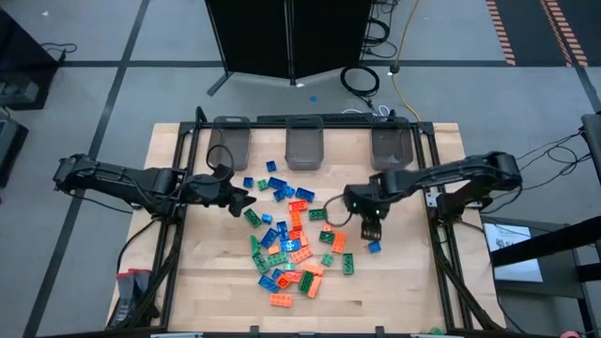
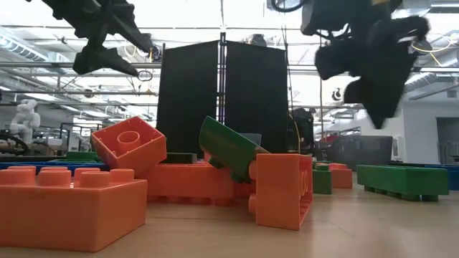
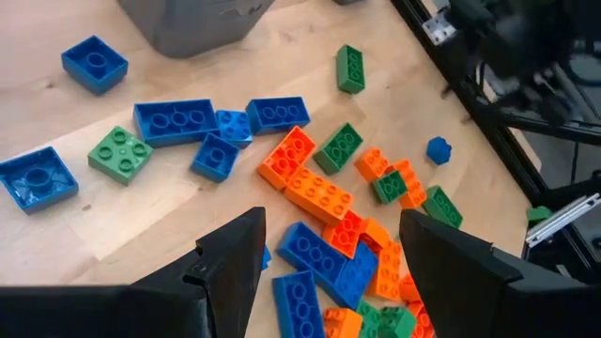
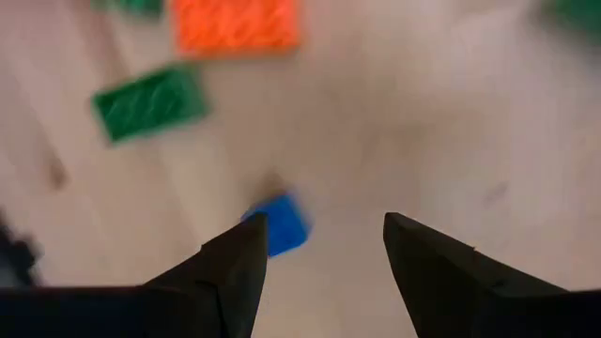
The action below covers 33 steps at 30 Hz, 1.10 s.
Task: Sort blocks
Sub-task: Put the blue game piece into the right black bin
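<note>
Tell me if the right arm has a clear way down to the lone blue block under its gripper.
Probably yes. The right gripper hangs open above the small blue block, which lies alone on bare table; the green block and orange block lie well apart.

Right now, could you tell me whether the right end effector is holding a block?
No, the right end effector is open and empty above a small blue block on the table.

Dozens of small studded blocks (image 1: 291,239) in orange, green and blue lie scattered and partly heaped across the table's middle, running toward its near edge. One small blue block (image 1: 374,247) lies apart, nearer the right edge.
</note>
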Tool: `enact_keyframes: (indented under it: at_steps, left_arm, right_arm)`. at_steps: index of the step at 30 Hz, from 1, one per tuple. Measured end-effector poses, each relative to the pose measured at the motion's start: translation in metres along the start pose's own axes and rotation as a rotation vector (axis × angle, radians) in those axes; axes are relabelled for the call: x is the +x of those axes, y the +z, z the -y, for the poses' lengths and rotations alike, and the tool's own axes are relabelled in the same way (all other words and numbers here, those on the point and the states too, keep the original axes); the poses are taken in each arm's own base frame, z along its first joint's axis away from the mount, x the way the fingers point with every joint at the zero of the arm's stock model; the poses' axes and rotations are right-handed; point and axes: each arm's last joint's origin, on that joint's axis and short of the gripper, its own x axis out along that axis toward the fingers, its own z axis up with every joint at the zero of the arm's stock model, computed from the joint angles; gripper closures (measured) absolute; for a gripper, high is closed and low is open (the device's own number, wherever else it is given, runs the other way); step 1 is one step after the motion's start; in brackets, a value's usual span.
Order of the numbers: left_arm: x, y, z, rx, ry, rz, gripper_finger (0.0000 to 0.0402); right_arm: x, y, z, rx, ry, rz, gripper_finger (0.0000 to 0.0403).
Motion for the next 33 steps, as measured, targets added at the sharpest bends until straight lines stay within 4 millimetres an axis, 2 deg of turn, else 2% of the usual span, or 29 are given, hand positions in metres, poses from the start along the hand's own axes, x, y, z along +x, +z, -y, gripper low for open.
enact_keyframes:
  at_steps: [5, 11, 16, 22, 33]
  left_arm:
    - [0.000, -0.002, -0.003, 0.015, 0.029, -0.013, 0.0153]
    - [0.000, -0.002, -0.004, 0.035, 0.041, -0.014, 0.0153]
    - [0.000, -0.002, -0.004, 0.038, 0.047, -0.003, 0.0153]
    - [0.000, -0.002, -0.004, 0.040, 0.054, -0.003, 0.0153]
    - [0.000, -0.002, -0.005, 0.042, 0.062, -0.006, 0.0153]
  right_arm:
    - [0.000, -0.015, -0.026, -0.046, -0.061, 0.032, 0.0193]
    - [-0.008, -0.043, -0.057, -0.130, -0.209, 0.198, 0.0193]
    - [0.012, -0.062, -0.055, -0.115, -0.172, 0.230, 0.0193]
    - [0.034, -0.069, -0.052, -0.150, -0.072, 0.239, 0.0182]
    - [0.062, -0.074, -0.043, -0.226, -0.082, 0.146, 0.0110]
